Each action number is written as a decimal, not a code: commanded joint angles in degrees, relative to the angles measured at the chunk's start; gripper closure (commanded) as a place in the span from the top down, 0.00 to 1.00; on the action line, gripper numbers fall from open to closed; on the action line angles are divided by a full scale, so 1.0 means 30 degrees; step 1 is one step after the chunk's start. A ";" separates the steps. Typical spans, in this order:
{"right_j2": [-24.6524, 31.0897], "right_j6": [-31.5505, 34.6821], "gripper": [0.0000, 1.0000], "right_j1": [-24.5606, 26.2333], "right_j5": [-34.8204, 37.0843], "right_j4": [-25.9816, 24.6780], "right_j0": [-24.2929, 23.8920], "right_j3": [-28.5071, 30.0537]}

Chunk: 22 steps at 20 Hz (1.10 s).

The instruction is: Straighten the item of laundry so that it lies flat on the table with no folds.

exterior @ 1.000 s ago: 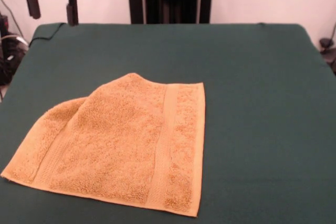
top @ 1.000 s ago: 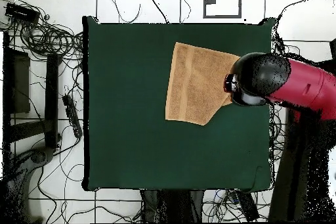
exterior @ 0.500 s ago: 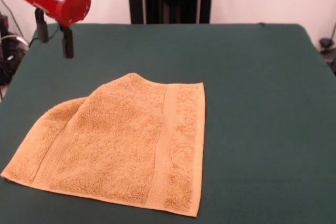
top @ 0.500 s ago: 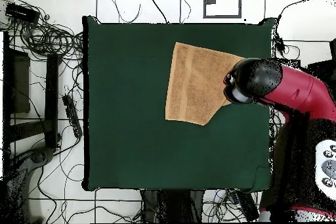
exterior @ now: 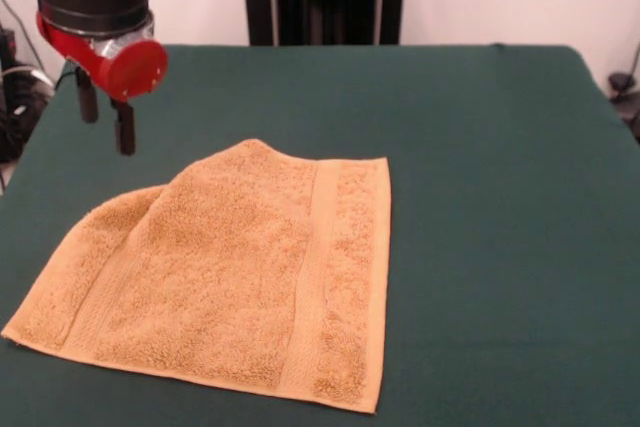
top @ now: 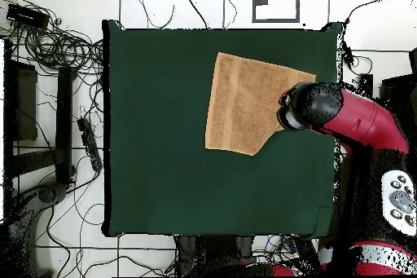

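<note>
Hovers at upper left, gripper fingers apart and empty, above the towel whose folded-under corner likely needs gripping to flatten on the table.

Orange-tan towel on green table, one corner folded over, parted jaws above table

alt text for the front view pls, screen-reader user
An orange-tan towel lies on a dark green table with its upper-left corner folded over. The robot's open tool hangs above bare table just past that fold, not touching the towel.
</note>
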 commanded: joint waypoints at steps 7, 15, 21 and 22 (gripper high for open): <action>0.0118 0.6166 1.00 0.1808 -0.3877 0.2391 0.0932 0.3549; 0.0083 0.5990 1.00 0.2594 -0.5236 0.3511 0.0978 0.3800; -0.0166 0.5677 1.00 0.2942 -0.5253 0.4159 0.1107 0.3805; -0.0139 0.5514 1.00 0.3026 -0.5361 0.4205 0.1052 0.3792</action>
